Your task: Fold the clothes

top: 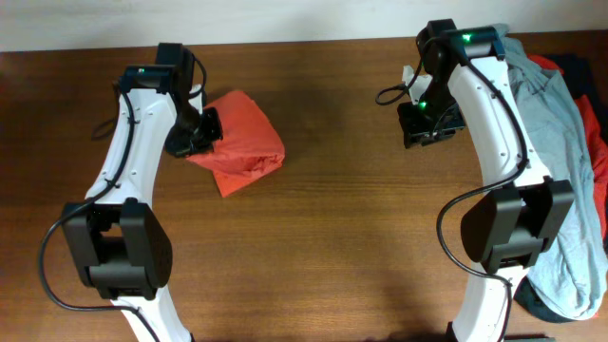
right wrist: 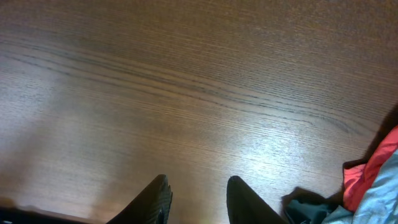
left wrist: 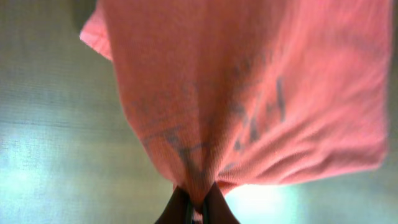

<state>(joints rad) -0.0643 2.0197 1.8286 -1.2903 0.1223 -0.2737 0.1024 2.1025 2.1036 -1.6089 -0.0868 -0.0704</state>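
Note:
The orange-red T-shirt (top: 239, 142) lies folded into a small bundle on the wooden table (top: 332, 237), left of centre. My left gripper (top: 204, 133) sits at the bundle's left edge, shut on a pinch of the shirt's fabric. In the left wrist view the orange-red T-shirt (left wrist: 249, 93) fills much of the frame, gathered into the left gripper (left wrist: 198, 202), with faint dark print showing through. My right gripper (top: 429, 122) hovers over bare wood at the upper right. In the right wrist view the right gripper (right wrist: 198, 186) is open, with nothing between its fingers.
A pile of other clothes lies along the table's right edge: a light grey-blue garment (top: 560, 161) on top, red (top: 594, 133) and navy (top: 581, 66) pieces beneath. Their corner shows in the right wrist view as red cloth (right wrist: 373, 171).

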